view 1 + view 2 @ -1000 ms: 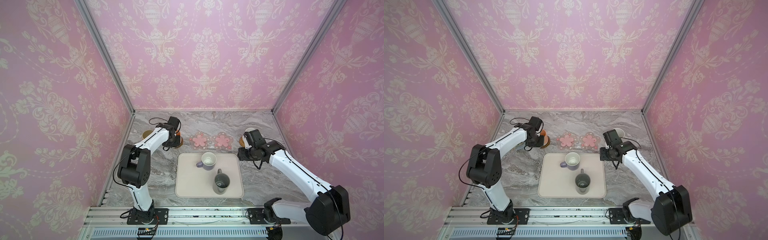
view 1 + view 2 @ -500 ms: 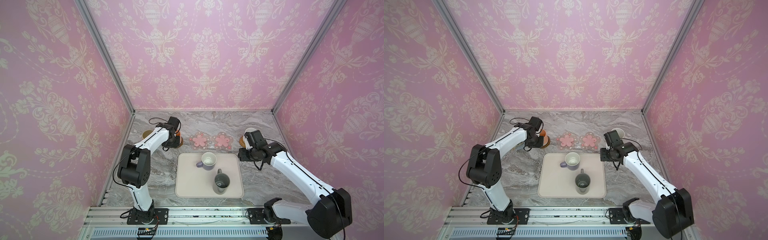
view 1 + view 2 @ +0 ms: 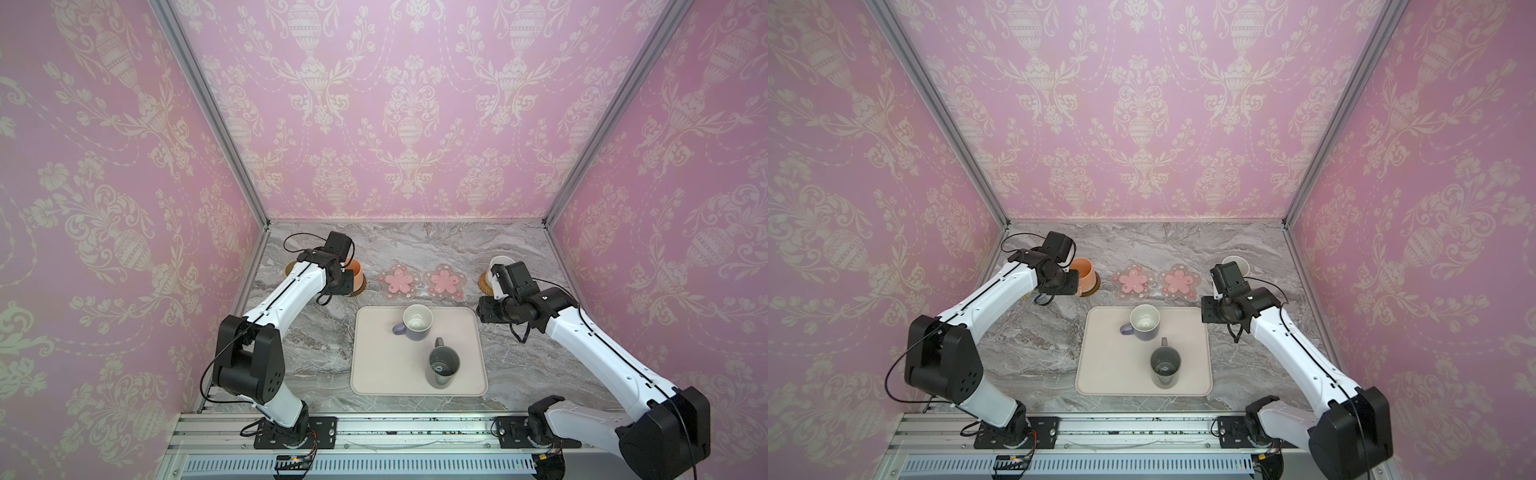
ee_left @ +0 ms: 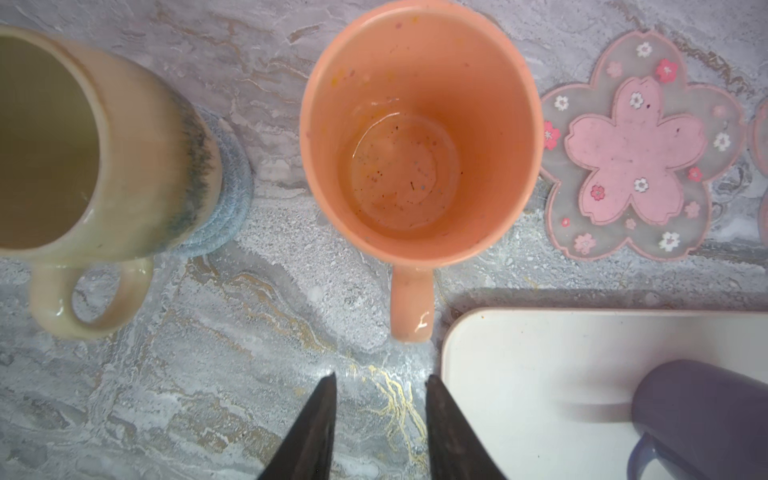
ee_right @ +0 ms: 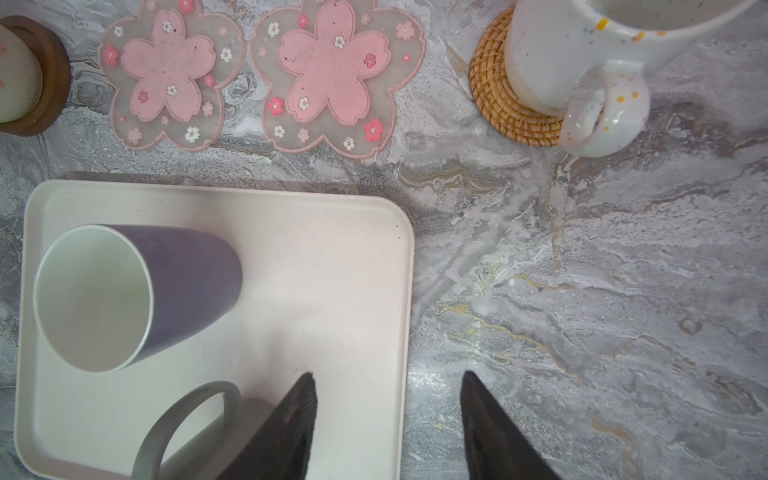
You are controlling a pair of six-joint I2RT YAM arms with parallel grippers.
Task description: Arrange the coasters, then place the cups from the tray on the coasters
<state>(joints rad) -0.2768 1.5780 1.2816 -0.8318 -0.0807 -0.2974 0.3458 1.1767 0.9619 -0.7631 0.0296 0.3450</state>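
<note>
My right gripper (image 5: pixel 388 374), jaws half parted and empty, hovers over the tray's (image 3: pixel 374 374) right edge, nearer the dark grey mug (image 3: pixel 444 368), whose handle points toward the bare flower coasters (image 3: pixel 445 282), while my left gripper (image 4: pixel 380 378) stands parted and empty facing the peach mug's (image 4: pixel 419 137) handle.

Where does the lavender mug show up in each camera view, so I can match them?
In a top view: lavender mug upright on the tray's far half, handle pointing left.
In a top view: same place on the tray.
Left wrist: cut off at the frame edge, on the tray.
Right wrist: on the tray, beside the grey mug's handle.
Shared landmark: the tray.
</note>
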